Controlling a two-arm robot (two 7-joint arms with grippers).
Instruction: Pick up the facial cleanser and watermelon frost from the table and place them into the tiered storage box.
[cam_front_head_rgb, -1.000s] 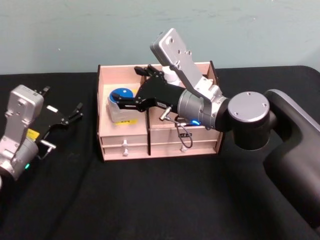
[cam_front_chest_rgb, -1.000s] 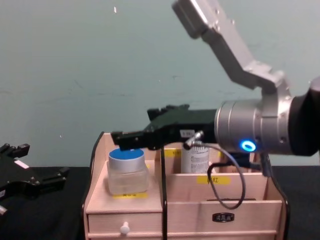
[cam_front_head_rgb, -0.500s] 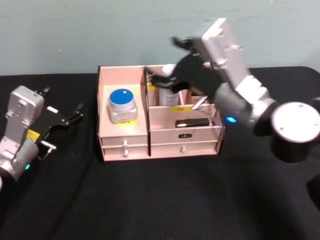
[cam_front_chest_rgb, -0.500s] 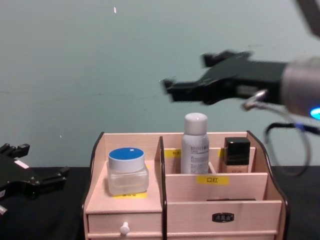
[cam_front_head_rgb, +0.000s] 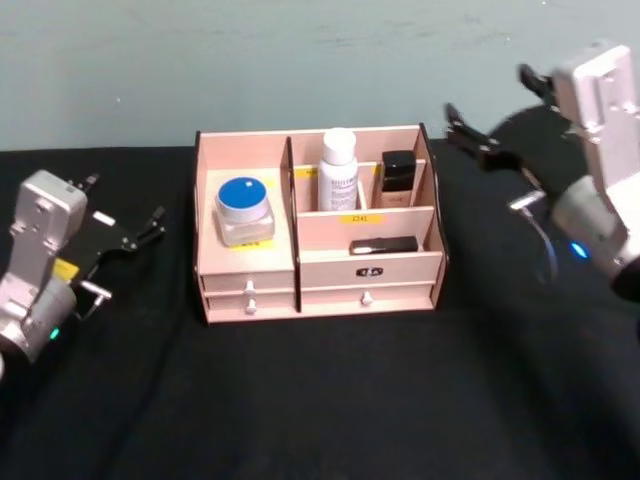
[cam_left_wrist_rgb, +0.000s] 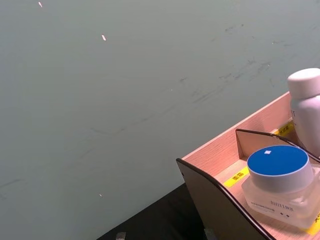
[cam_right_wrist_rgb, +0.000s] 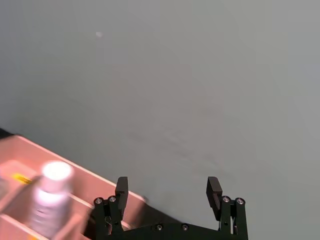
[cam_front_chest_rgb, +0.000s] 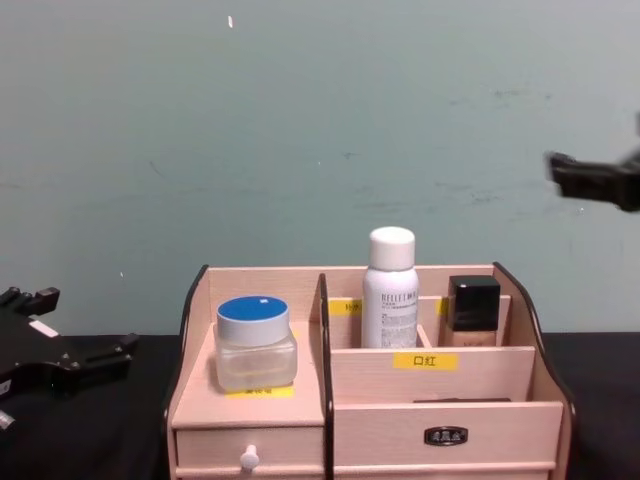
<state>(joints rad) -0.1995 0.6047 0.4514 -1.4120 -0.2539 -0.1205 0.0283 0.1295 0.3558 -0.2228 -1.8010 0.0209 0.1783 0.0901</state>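
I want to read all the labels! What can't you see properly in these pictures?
- Yellow labels on the tiered storage box: writing too small, chest view.
- White bottle: blurred, right wrist view.
- Drawers' insides: hidden by closed fronts, head view.
- Right gripper: cut off by the edge, chest view.

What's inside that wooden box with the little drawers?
The wooden box holds a blue-lidded jar, a white bottle, a black-capped bottle and a flat black item. Drawer contents are hidden.

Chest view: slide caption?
Blue-lidded jar, white bottle and black-capped bottle stand in the tiered storage box.
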